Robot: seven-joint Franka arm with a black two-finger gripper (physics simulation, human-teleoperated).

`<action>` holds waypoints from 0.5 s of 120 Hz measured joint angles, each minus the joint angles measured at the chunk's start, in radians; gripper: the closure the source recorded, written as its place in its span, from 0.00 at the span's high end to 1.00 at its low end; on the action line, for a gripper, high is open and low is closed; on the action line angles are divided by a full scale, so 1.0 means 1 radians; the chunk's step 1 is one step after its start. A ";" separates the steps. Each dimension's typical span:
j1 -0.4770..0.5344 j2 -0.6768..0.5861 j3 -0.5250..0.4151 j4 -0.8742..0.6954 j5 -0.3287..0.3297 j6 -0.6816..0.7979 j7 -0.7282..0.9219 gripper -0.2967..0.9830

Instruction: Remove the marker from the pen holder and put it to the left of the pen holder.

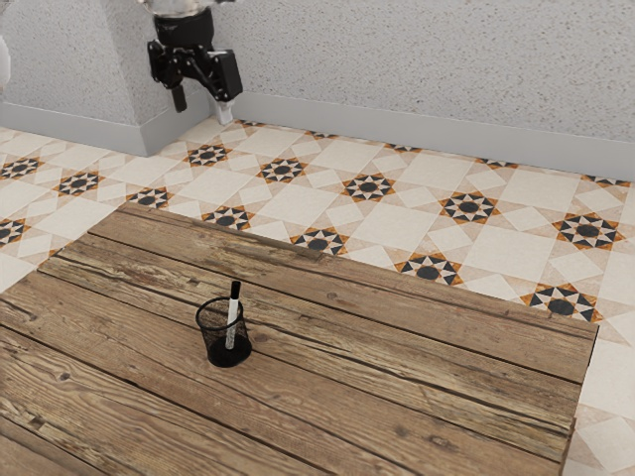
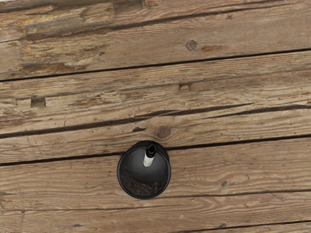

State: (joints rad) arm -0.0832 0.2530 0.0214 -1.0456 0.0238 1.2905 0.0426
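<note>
Above the worktop (image 1: 397,407), the hand (image 1: 201,105) hangs spread and empty. The marker (image 1: 233,309) leans in the pen holder (image 1: 229,357) (all to play for!): lifting and placing remain.

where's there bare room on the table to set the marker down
Bare wooden table stretches from the mesh pen holder to the edge at the exterior view's right; more lies between holder and far edge. The crowded spot is the holder, with the black-capped marker leaning inside.
</note>
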 joint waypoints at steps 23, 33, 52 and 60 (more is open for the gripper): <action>0.000 0.012 -0.002 -0.019 0.003 0.034 -0.019 0.77; -0.001 0.011 -0.004 -0.049 0.006 0.043 -0.025 0.77; -0.001 0.102 -0.008 -0.166 0.033 0.072 -0.040 0.77; -0.001 0.131 -0.009 -0.201 0.034 0.069 -0.045 0.77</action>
State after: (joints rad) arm -0.0841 0.3843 0.0125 -1.2465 0.0578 1.3596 -0.0025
